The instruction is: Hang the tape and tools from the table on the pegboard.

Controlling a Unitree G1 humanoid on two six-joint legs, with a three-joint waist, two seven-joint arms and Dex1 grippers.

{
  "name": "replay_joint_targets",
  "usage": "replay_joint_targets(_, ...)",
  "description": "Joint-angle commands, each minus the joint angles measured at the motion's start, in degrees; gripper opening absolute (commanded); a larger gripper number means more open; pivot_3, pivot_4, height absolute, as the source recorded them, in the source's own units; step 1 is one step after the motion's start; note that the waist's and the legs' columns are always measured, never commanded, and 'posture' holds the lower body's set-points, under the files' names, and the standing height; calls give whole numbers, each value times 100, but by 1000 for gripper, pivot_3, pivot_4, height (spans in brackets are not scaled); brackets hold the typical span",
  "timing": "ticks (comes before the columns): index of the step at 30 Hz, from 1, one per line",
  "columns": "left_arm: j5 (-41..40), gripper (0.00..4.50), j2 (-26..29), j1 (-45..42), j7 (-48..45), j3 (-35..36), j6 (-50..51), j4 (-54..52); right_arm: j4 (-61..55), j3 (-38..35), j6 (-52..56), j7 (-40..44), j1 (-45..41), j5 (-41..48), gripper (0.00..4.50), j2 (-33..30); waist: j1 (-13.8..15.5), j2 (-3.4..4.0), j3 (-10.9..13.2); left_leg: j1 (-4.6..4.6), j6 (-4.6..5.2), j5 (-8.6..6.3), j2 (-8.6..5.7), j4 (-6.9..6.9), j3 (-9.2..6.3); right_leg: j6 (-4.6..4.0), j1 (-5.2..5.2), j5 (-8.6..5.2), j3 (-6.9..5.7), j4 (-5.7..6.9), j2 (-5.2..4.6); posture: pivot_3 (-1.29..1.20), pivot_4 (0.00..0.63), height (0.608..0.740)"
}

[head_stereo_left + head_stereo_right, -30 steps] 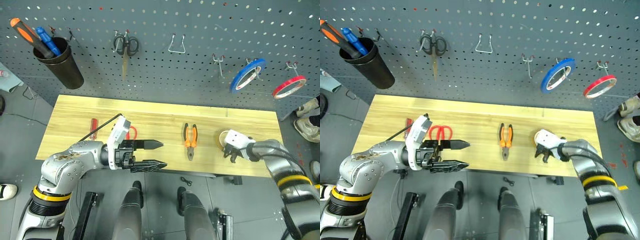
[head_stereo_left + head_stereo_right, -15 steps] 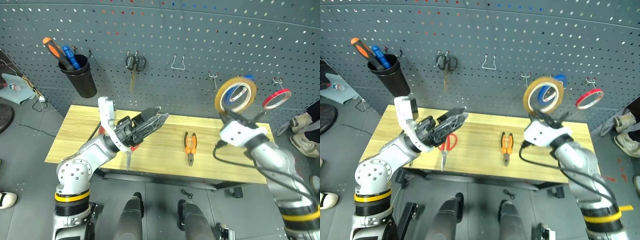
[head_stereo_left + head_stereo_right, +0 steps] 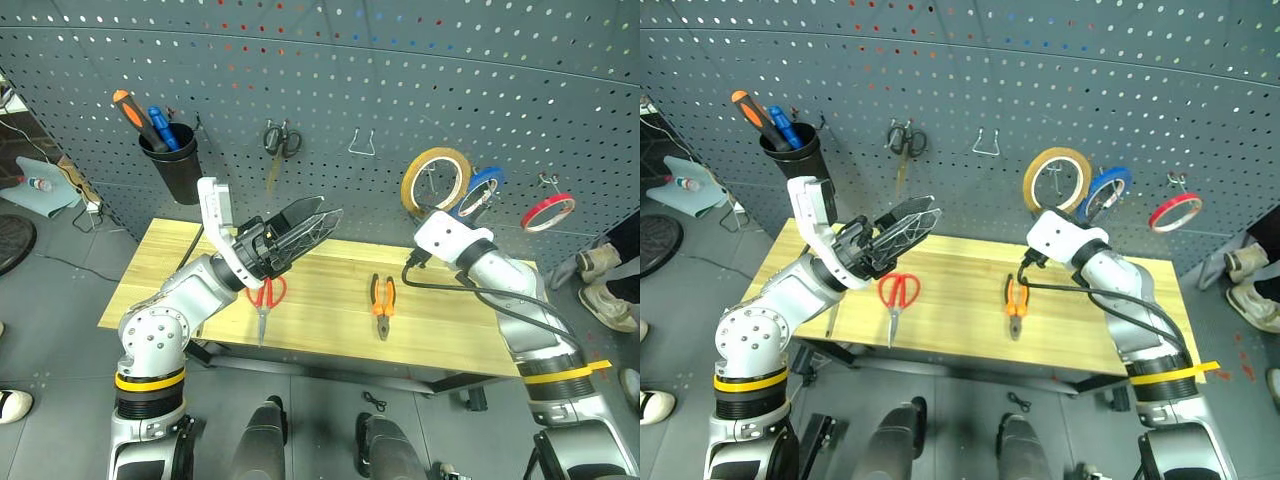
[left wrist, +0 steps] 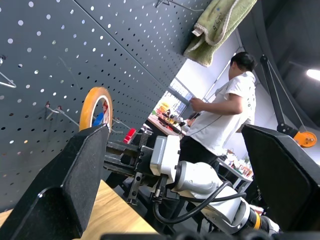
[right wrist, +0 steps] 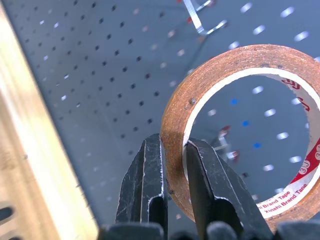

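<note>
Left eye view: raised right claw (pinching tape), left claw agape.

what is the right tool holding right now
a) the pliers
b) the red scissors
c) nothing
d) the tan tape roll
d: the right tool is pinched shut on the wall of the tan tape roll, raised in front of the pegboard; the pliers and red scissors lie on the table.

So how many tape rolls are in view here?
3. The tan tape is held up at the pegboard in the right claw; the blue roll and red roll hang on hooks to its right.
</note>
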Motion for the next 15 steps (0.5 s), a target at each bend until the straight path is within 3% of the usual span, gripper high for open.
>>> replay_joint_targets(1, -130, 4500, 16, 29, -27, -39, -29, -254, -152, -131, 322, 42, -24, 165, 240, 75, 7, 3, -24, 0, 0, 0, 0, 0, 0, 0, 0, 0, -1, 0, 0, 160, 134, 740)
replay_joint_targets(9, -152, 4500, 68, -22, -85, -51, -14, -212, 201, -9, 448, 200, -302, 177, 240, 104, 0, 5, -45, 2, 0, 0, 0, 1, -1, -1, -1, 0, -1, 6, 1, 153, 132, 740)
replay_joint_targets(11, -151, 4500, 75, -44, -94, -54, -17, -190, 272, -15, 480, 255, -324, 261, 1269, 119, 1, 4, -46, 2, 0, 0, 0, 1, -1, -1, -1, 0, -1, 7, 1, 151, 139, 740)
replay_joint_targets(15, -163, 4500, 84, -47, -92, -52, -5, -183, 286, -15, 504, 272, -262, 316, 2636, 105, 6, 4, -46, 2, 1, 1, 0, 2, -1, -3, 0, 1, 0, 7, 1, 147, 148, 740)
